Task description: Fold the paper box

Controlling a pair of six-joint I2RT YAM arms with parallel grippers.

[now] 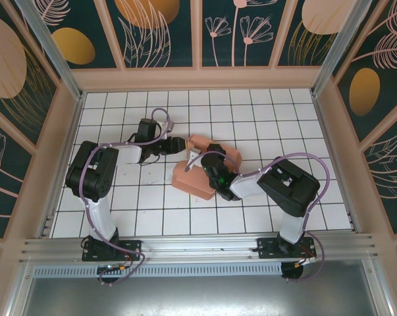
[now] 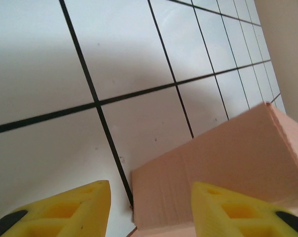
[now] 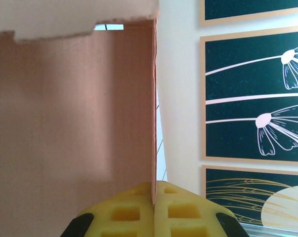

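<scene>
The paper box (image 1: 188,178) sat partly folded in the middle of the bench (image 1: 139,210), one wall apparently being raised. The right end effector (image 3: 153,196), reaching in from the near right, pinched a panel's edge. The left end effector (image 2: 151,190) hung spread at the box's left corner. Next, it likely needed to close on that side.

The left arm (image 1: 93,172) and right arm (image 1: 289,187) match: black joint housings, white link tubes, and lilac cables (image 1: 297,156) looping alongside. Each has a flat black base plate (image 1: 111,250). The fingers (image 3: 129,212) are yellow plastic, with moulded square pockets and black patches at the outer edges.
</scene>
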